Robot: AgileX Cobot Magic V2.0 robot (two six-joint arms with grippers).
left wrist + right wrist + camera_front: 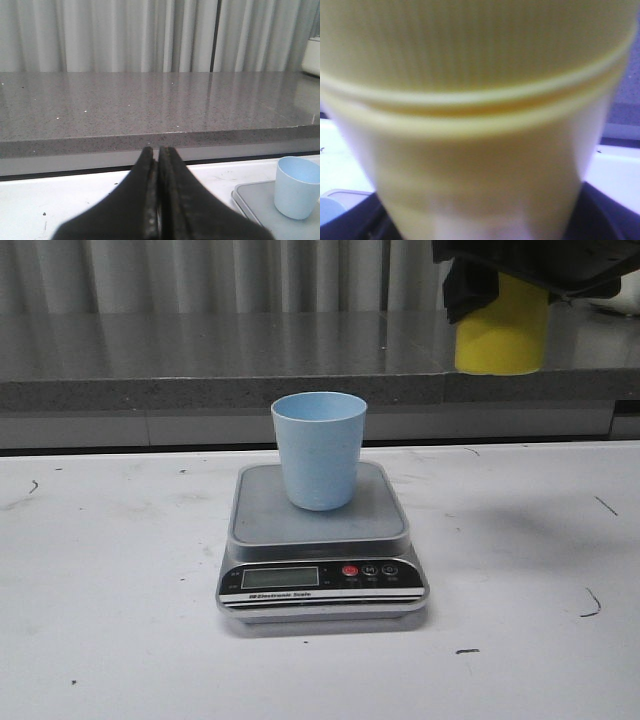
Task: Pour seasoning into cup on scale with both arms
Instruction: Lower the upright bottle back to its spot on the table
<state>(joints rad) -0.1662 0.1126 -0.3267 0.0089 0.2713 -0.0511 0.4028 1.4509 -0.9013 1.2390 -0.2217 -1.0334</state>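
The pale blue cup (319, 448) stands upright on the steel platform of the silver-grey scale (320, 530) at the table's middle. My right gripper (520, 270) is shut on the yellow seasoning bottle (502, 330) and holds it high at the upper right, above and to the right of the cup; only the bottle's lower body shows, its nozzle is out of view. The bottle fills the right wrist view (475, 125), blurred. My left gripper (159, 152) is shut and empty, high over the table left of the scale (260, 205) and cup (298, 187). It is out of the front view.
A grey stone ledge (200, 360) runs behind the white table (100, 640), with pale curtains above it. A white object (311, 55) stands on the ledge at far right. Small dark marks dot the tabletop.
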